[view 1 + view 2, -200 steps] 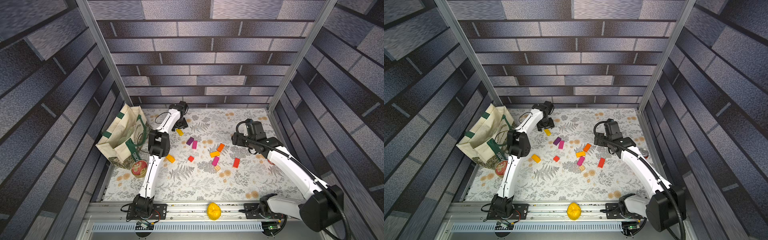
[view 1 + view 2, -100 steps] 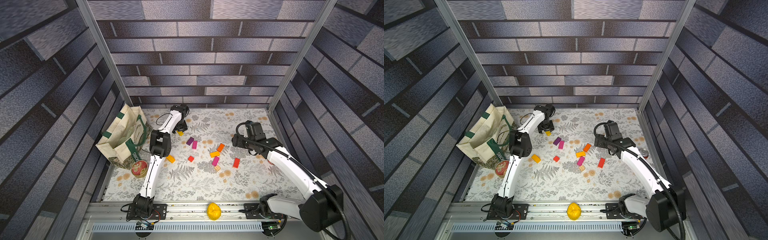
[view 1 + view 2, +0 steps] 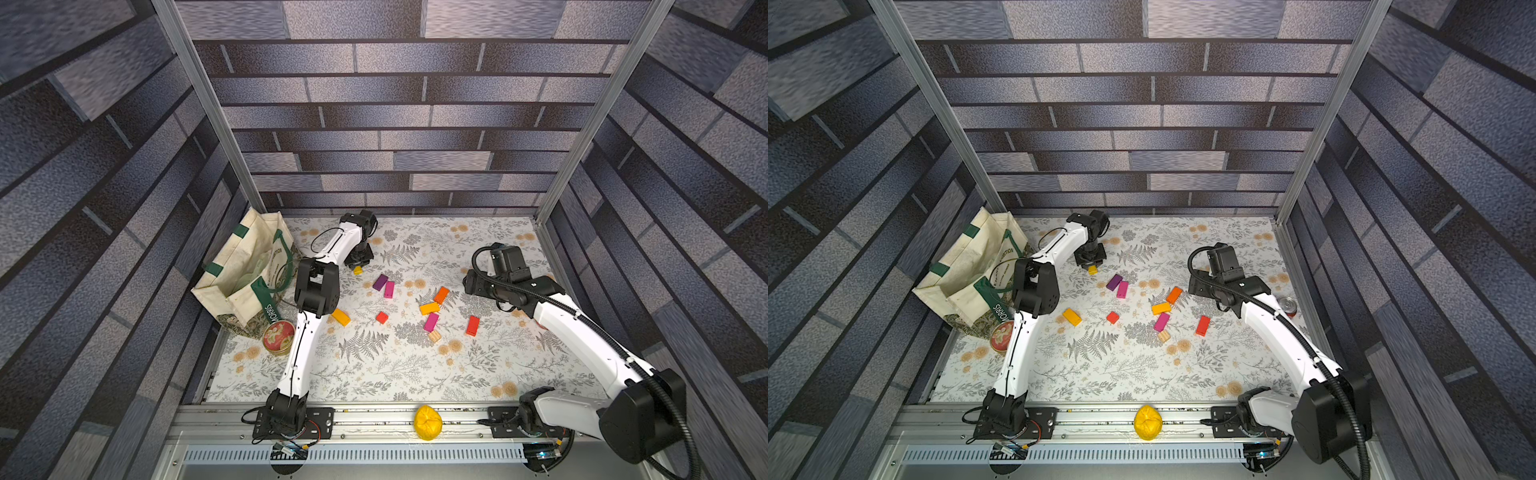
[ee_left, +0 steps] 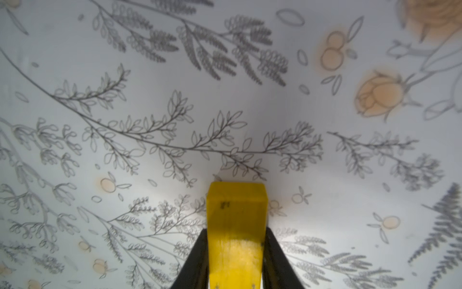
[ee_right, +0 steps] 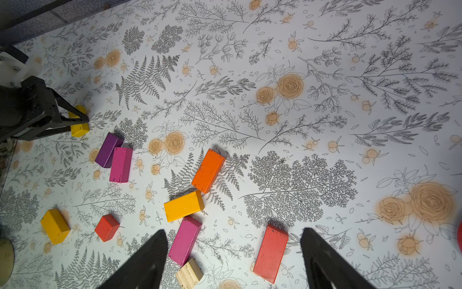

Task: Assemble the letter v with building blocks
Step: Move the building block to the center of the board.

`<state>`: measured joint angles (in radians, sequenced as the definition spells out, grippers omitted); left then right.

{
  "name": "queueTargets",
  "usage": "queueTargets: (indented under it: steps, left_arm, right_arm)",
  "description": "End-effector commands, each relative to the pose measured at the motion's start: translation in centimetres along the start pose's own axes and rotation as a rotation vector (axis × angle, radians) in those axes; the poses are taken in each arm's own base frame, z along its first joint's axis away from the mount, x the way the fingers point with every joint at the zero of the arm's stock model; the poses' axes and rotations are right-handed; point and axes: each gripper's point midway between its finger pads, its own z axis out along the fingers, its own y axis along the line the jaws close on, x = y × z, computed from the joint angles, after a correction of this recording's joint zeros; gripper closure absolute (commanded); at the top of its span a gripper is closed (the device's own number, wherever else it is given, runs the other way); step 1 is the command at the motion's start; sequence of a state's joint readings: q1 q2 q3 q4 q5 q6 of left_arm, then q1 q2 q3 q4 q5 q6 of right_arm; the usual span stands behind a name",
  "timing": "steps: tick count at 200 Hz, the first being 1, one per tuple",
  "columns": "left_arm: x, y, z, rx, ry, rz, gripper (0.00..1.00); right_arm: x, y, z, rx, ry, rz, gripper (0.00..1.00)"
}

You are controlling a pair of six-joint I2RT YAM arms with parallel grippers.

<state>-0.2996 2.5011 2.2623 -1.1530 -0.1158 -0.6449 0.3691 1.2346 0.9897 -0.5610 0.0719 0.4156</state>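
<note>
My left gripper (image 4: 236, 230) is shut on a small yellow block (image 4: 236, 207) at the far left of the mat, its black fingers pressing both sides; in a top view that block (image 3: 357, 270) pokes out under the gripper. The other building blocks lie scattered mid-mat, and no letter v shows: purple (image 5: 108, 149), magenta (image 5: 121, 164), orange (image 5: 208, 170), yellow-orange (image 5: 183, 205), a second magenta (image 5: 185, 240), the wood cube (image 5: 189, 274), red (image 5: 271, 252), small red (image 5: 107, 227), and yellow-orange (image 5: 55, 226). My right gripper (image 5: 233, 231) hangs open above the red and magenta blocks, holding nothing.
A cream tote bag (image 3: 245, 282) slumps at the left wall with a round red-lidded tin (image 3: 277, 334) in front of it. A red soda can (image 3: 1287, 306) stands by the right arm. A yellow lump (image 3: 428, 422) sits on the front rail.
The left gripper has come down over the yellow block and closed its jaws on it. The right arm has not moved.
</note>
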Motion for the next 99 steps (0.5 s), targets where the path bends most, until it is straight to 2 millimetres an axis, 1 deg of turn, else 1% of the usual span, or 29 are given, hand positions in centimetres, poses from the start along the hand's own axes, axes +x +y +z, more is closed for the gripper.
queueTargets:
  steps: [1, 28, 38, 65, 99]
  left_arm:
    - [0.6, 0.9, -1.4, 0.019, -0.017, -0.047, 0.86]
    - [1.5, 2.3, -1.8, 0.027, -0.024, -0.108, 0.89]
    - [2.1, 3.0, -1.6, 0.022, -0.017, -0.132, 0.9]
    - [3.0, 4.8, -1.4, 0.016, -0.027, -0.207, 0.92]
    - [3.4, 5.8, -1.3, 0.004, -0.041, -0.246, 0.91]
  right_arm:
    - [0.3, 0.8, 0.3, -0.029, 0.027, 0.008, 0.16]
    - [0.1, 1.8, 0.5, -0.053, 0.035, -0.003, 0.17]
    - [0.2, 2.2, 0.6, -0.061, 0.039, -0.006, 0.17]
    - [0.6, 3.2, 0.9, -0.076, 0.052, -0.015, 0.17]
    - [1.4, 4.6, 1.4, -0.092, 0.074, -0.022, 0.17]
